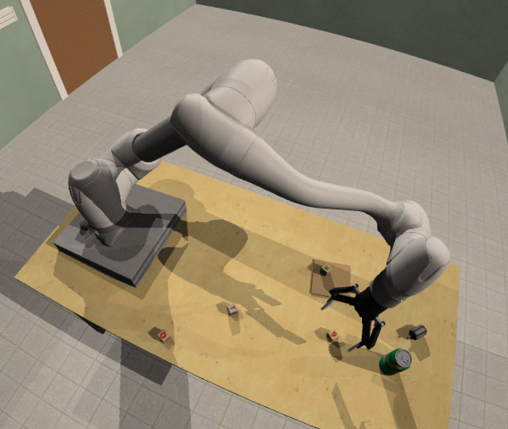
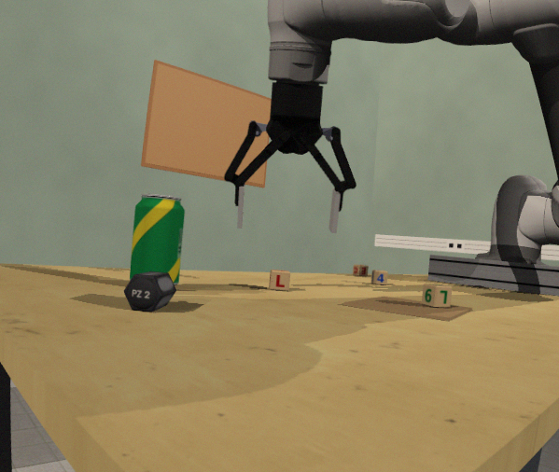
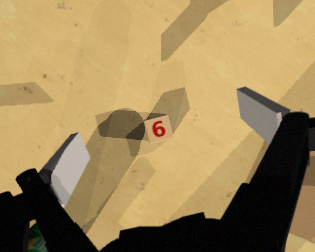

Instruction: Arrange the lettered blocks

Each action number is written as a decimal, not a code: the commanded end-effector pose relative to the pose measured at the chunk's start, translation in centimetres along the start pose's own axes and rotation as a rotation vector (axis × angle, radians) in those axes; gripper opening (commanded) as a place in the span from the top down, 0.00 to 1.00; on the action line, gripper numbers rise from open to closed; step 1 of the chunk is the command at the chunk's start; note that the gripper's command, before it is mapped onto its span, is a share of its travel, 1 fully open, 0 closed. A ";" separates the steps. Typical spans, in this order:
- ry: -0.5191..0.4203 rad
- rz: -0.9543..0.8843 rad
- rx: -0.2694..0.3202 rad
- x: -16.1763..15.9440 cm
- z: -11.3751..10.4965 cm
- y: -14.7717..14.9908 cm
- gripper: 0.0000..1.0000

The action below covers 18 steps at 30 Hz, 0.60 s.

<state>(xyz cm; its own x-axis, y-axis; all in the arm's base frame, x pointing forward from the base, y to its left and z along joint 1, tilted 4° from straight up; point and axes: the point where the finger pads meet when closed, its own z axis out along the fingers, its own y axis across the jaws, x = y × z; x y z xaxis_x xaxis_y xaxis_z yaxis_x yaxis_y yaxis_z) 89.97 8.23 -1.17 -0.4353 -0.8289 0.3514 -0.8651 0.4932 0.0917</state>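
Observation:
My gripper [image 1: 337,327] hangs open and empty above the table, fingers pointing down. Right below it in the wrist view [image 3: 164,139] lies a wooden block with a red 6 on top [image 3: 158,129]. This block [image 1: 333,335] shows a red L on its side in the exterior view [image 2: 279,280]. A brown mat [image 1: 331,276] carries one block with a green mark on top [image 1: 325,269], near the mat's far corner. A block with a blue T on top [image 1: 231,309] and a block with a red mark on top [image 1: 164,335] lie off the mat, toward the front left.
A green and yellow can [image 1: 394,360] stands upright just right of the gripper, close to the red 6 block. A black many-sided object marked PZ 2 [image 1: 416,331] lies behind the can. The robot base plate [image 1: 122,235] sits at the table's left end.

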 end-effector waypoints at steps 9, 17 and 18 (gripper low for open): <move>0.026 0.111 0.002 -1.8 1.4 -0.5 0.00; 0.025 0.114 0.002 -1.8 1.3 -0.6 0.00; 0.025 0.114 0.002 -1.8 1.3 -0.6 0.00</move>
<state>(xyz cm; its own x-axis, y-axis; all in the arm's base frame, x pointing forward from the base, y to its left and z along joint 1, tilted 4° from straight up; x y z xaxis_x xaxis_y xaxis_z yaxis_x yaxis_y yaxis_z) 90.76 8.82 -3.24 -0.5227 -0.7642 0.3779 -0.8120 0.5813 0.0523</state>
